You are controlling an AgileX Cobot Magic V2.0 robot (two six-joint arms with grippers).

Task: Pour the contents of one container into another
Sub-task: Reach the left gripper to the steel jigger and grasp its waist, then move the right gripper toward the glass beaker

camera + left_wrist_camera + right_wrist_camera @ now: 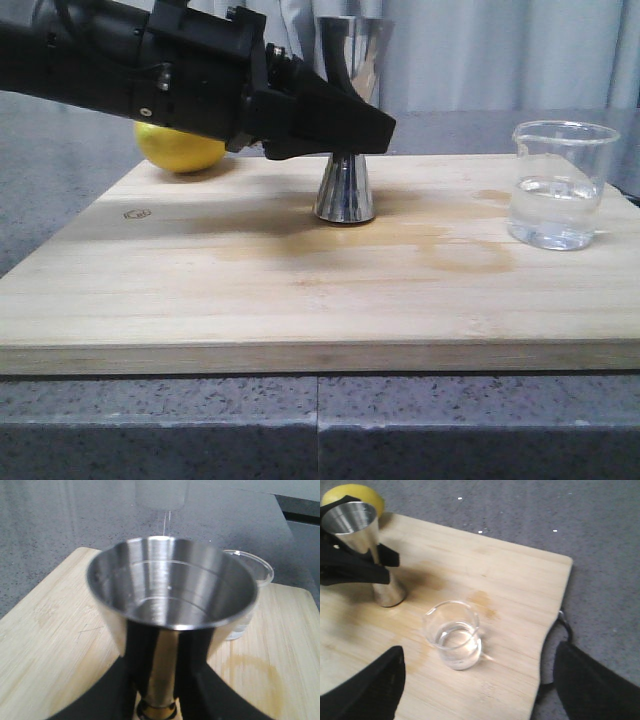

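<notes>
Two claws: left claw (pixel 335 130) grasps the jigger (pixel 346 188) (upright), right claw (pixel 480 690) spread above the beaker (pixel 453 635).

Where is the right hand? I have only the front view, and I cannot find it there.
Observer: The right wrist view shows the right hand open, with one finger on each side of the glass beaker and not touching it.
Operator: Does the left hand really hold the jigger? The arm hides the waist from me.
Observer: Yes. In the left wrist view, the left hand has a black finger against each side of the narrow waist of the jigger.
Operator: Is the upper cup of the jigger filled?
Observer: No. Its inner walls show bare steel almost to the bottom. I cannot tell whether a little liquid lies at the very bottom.
</notes>
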